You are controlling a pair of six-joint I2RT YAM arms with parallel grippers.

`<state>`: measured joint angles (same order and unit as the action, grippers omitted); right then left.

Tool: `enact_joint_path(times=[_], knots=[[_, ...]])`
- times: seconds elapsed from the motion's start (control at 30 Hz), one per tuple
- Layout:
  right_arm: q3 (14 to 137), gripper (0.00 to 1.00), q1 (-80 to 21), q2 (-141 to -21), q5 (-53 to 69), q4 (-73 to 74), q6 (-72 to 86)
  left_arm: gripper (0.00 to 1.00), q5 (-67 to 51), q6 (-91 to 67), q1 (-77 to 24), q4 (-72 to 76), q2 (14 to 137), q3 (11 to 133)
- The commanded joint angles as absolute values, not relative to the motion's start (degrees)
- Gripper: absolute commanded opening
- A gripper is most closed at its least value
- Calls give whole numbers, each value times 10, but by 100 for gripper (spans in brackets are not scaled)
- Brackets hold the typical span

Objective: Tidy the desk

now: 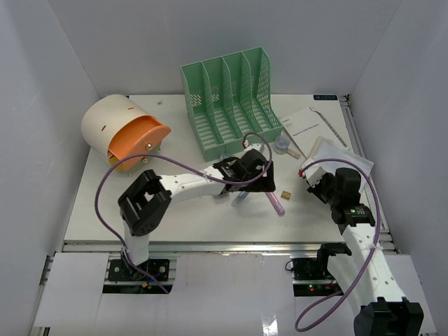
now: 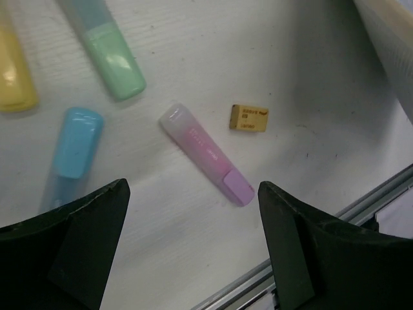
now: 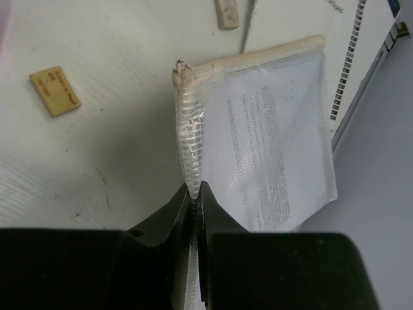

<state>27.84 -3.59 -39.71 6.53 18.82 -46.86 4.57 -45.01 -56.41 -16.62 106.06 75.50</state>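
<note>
The white desk (image 1: 105, 203) holds loose stationery. My left gripper (image 1: 250, 173) is open and empty, low over the desk's middle. In the left wrist view its jaws (image 2: 193, 188) stand wide apart just near of a pink highlighter (image 2: 205, 153), with blue (image 2: 75, 143), green (image 2: 114, 59) and yellow (image 2: 14, 71) highlighters further left. A small tan eraser (image 2: 249, 118) lies beside the pink one. My right gripper (image 1: 323, 183) is shut on the edge of a white mesh pouch (image 3: 271, 129) with printed paper inside, holding it tilted above the desk at the right.
A green mesh file rack (image 1: 231, 101) stands at the back centre. A cream and orange round container (image 1: 122, 129) lies at the back left. Papers (image 1: 315, 126) lie at the back right. The metal rail (image 2: 361, 206) runs along the front edge.
</note>
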Motion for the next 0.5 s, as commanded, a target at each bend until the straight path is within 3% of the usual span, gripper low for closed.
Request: enact_joint_path(times=[0.0,0.03,0.1,0.23,0.4,0.47], knots=[[262,18,-26,-384,110,189,-523,92,130,-533,-606,-255,1121,846],[260,34,-25,-384,113,192,-526,92,142,-546,-611,-268,1133,862],[260,92,-21,-379,123,198,-527,93,153,-569,-618,-316,1160,915],[266,90,-17,-364,156,211,-516,91,183,-636,-621,-407,1211,976],[284,90,-15,-349,182,212,-473,78,204,-669,-627,-465,1248,1038],[287,90,-14,-346,191,211,-455,78,203,-673,-627,-493,1271,1070]])
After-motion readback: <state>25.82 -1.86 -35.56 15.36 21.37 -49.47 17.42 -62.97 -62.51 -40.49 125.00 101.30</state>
